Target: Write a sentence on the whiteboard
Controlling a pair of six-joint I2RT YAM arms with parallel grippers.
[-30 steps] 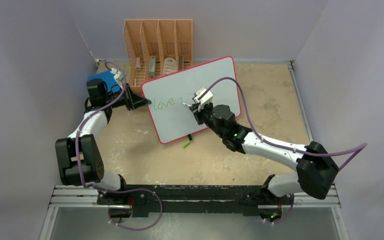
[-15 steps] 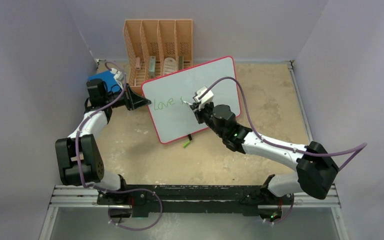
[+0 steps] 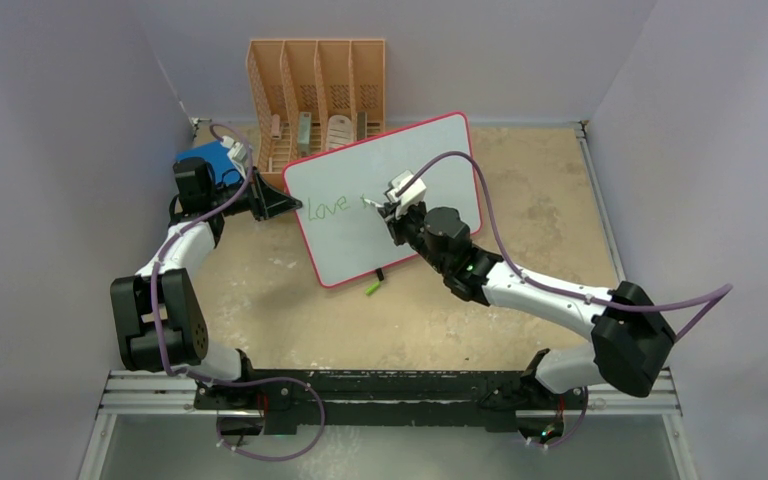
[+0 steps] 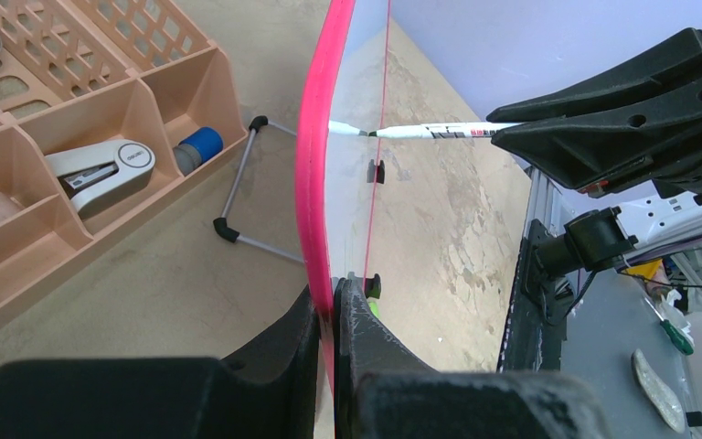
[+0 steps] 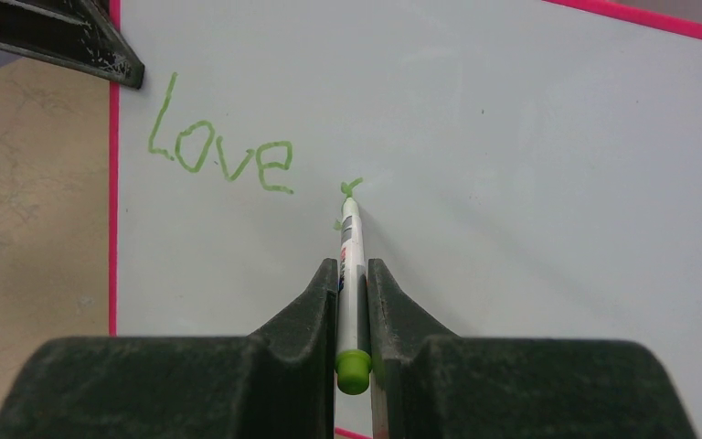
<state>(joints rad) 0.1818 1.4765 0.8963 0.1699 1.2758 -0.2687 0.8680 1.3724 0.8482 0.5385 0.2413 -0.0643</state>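
Observation:
The whiteboard point(image 3: 430, 165), white with a red-pink rim, stands tilted at the middle of the table. Green writing on it point(image 5: 221, 154) reads "Love", with a short fresh stroke point(image 5: 351, 187) to its right. My left gripper point(image 3: 278, 203) is shut on the board's left rim point(image 4: 315, 174). My right gripper point(image 5: 354, 274) is shut on a white marker with a green end point(image 5: 352, 265), and the marker's tip touches the board at the fresh stroke. In the top view the right gripper point(image 3: 388, 210) is over the board's middle.
An orange slotted organizer point(image 3: 317, 95) with small items stands behind the board. A blue book point(image 3: 206, 160) lies at the back left near the left arm. A green marker cap point(image 3: 372, 288) lies on the table just below the board's lower edge. Walls close in on three sides.
The right gripper has moved the marker slightly up the board, adding to the green stroke right of "Love". The left gripper has held still on the rim.

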